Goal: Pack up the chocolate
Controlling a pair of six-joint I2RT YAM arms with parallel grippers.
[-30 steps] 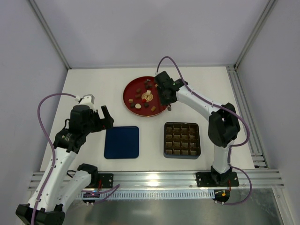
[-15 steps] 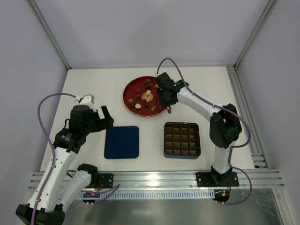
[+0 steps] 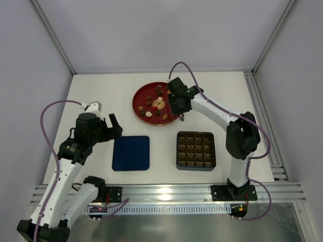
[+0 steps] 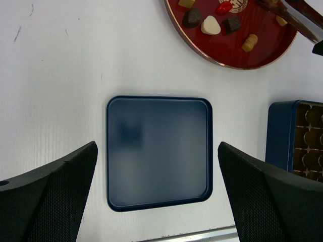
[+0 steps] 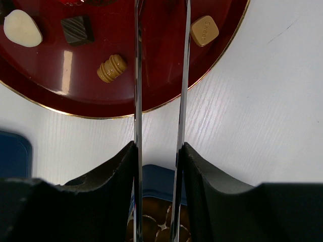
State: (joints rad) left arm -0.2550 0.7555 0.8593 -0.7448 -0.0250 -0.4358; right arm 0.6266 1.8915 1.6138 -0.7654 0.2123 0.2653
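Several small chocolates (image 3: 154,106), dark, tan and cream, lie on a red plate (image 3: 137,101). My right gripper (image 3: 175,101) hovers over the plate's right side, shut on metal tweezers (image 5: 136,75). The blades stand slightly apart, their tips out of view. A tan barrel chocolate (image 5: 111,67) lies left of the blades and a tan square one (image 5: 204,31) right of them. The brown gridded tray (image 3: 196,149) in its blue box sits front right. My left gripper (image 3: 113,127) is open and empty above the dark-blue lid (image 4: 159,151).
The lid (image 3: 131,153) lies flat left of the tray, with a gap of bare table between them. The plate's near rim (image 4: 202,50) and the box's edge (image 4: 280,136) show in the left wrist view. A metal rail runs along the front edge.
My right gripper with the tweezers has barely moved over the plate. The left arm has not moved.
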